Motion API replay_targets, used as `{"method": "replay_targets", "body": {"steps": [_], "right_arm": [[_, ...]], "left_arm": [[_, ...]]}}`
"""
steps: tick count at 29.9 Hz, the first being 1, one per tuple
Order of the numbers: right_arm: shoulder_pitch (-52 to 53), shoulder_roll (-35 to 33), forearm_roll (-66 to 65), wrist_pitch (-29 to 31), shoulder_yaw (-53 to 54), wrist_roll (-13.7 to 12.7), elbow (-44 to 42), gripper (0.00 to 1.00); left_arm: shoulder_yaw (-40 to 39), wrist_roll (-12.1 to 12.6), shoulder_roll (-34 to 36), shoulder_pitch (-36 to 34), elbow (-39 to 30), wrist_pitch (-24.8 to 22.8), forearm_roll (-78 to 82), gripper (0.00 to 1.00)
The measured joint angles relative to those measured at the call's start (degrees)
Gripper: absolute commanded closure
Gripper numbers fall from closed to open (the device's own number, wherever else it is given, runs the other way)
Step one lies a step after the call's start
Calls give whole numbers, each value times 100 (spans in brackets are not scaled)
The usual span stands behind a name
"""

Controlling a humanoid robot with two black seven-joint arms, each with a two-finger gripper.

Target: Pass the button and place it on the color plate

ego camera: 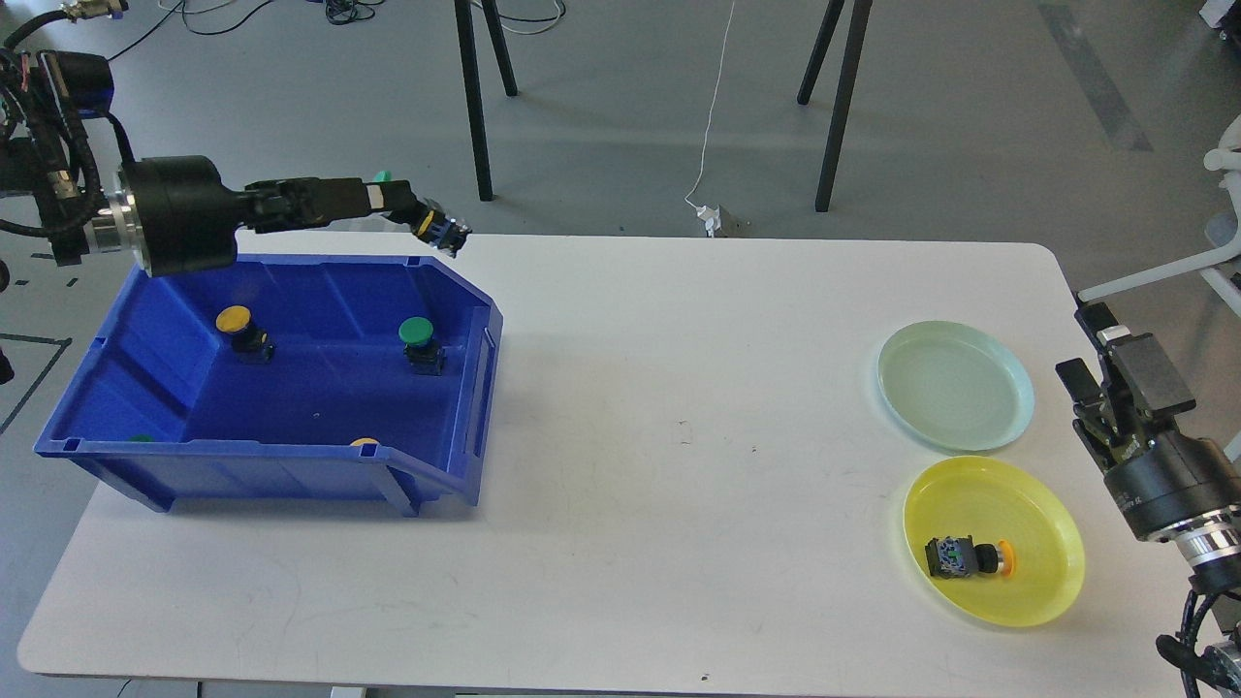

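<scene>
1. Head view: the left end effector [419, 215] is pinched onto a button [441, 231] above the far right corner of the blue bin [291, 456]. The button has a black and blue body with a patch of yellow at the end nearest the fingers, and it hangs tilted, its body pointing right and down.
2. A small green tip shows just behind the fingers; I cannot tell whether it belongs to the held button.
3. The left arm comes in from the left edge, its thick black wrist over the bin's far left wall, the slim fingers reaching level to the right.
4. In the bin stand a yellow-capped button [239, 330] near the back left and a green-capped button [420, 344] towards the right, both upright. Slivers of a green cap and a yellow cap peek above the near wall.
5. The bin sits on the left part of the white counter [630, 407].
6. On the right of the counter lie two plates well apart from the bin: a pale green plate [955, 386] farther off and a yellow plate [994, 540] nearer, just beside each other.
7. In the yellow plate a button with an orange-yellow cap [970, 559] lies on its side, cap pointing right.
8. The right end effector [1091, 361] sits at the right edge beside the pale green plate, pointing away from the camera, its fingers parted with nothing between them.
</scene>
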Motion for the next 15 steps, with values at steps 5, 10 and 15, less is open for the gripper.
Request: {"method": "replay_targets", "body": {"steps": [5,10,15], "right_arm": [[1006,-180,1309,1309,-304,0,134,1],[2383,-397,2223,1926,-1434,0,-174,1],[3424,-12,2729,2265,-2777,0,-679,1]], "left_arm": [[-26,0,-767,2,44,-3,-688,84],[-23,0,-1717,254,814,-5,-1008,84],[-57,0,-2219,322,1286,-4,-1168,84]]}}
